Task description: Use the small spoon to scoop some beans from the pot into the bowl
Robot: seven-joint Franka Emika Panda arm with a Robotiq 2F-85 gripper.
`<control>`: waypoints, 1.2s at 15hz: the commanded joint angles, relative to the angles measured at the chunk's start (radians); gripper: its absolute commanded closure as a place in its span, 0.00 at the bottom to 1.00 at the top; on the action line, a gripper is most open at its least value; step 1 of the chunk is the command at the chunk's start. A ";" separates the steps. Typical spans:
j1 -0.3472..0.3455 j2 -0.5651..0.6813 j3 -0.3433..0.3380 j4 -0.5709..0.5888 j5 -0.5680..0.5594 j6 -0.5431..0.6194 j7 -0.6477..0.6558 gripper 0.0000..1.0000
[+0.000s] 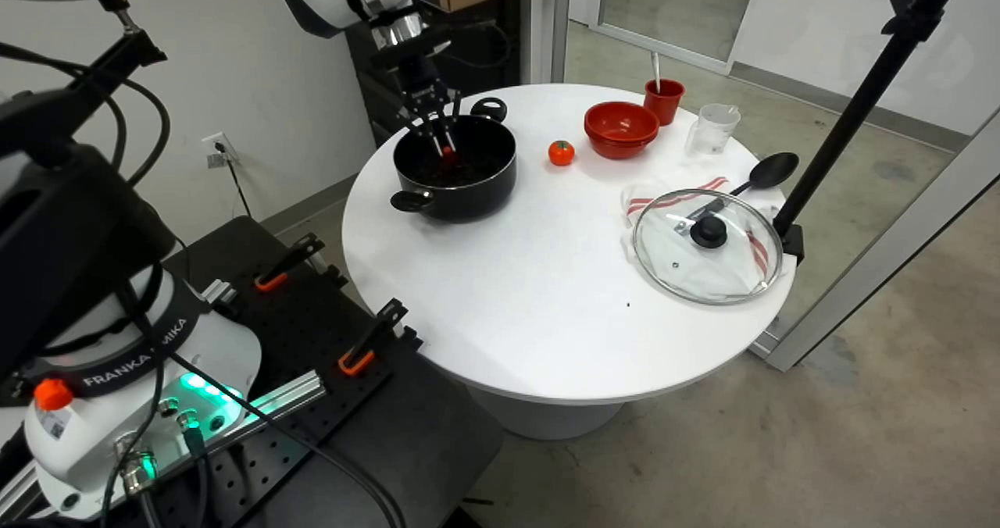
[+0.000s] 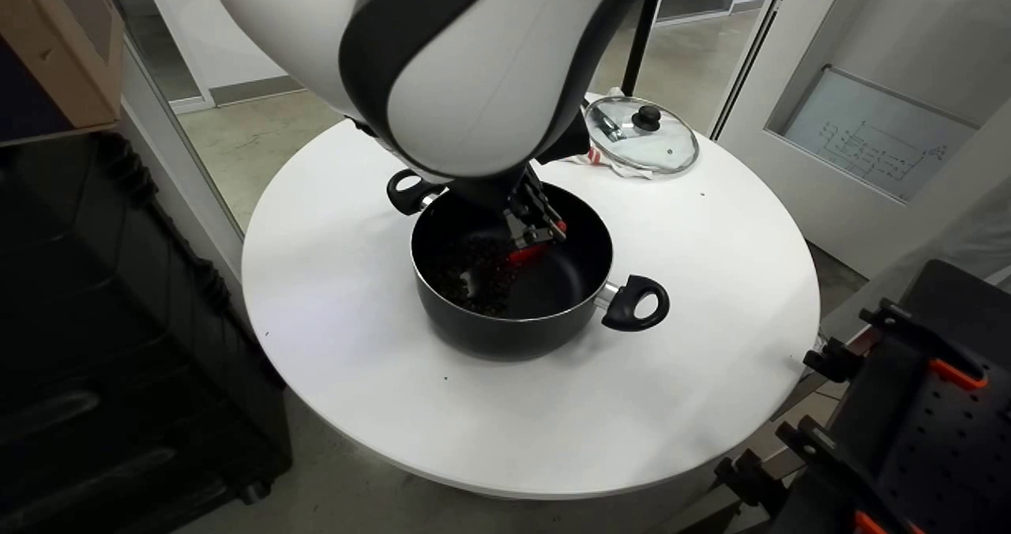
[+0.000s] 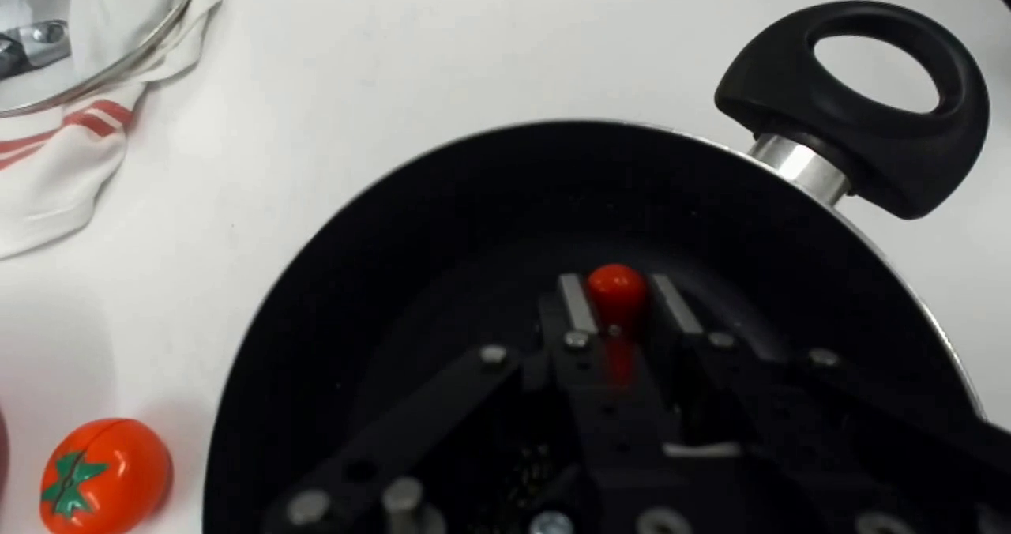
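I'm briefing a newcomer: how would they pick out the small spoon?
On the white table stands a deep black pot. Inside it, the gripper holds the small spoon. Its red handle sets it apart from the dark beans and the black spoon.

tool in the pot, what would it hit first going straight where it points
Probably the bottom of the pot, though depth is unclear; the small spoon the tool grips may touch first.

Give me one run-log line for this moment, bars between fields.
gripper: holding spoon by handle | spoon head: among beans in pot | top bowl: no beans seen inside | lid: off pot
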 commanded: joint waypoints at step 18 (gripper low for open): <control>-0.080 0.025 0.046 0.059 0.466 0.096 -0.179 0.95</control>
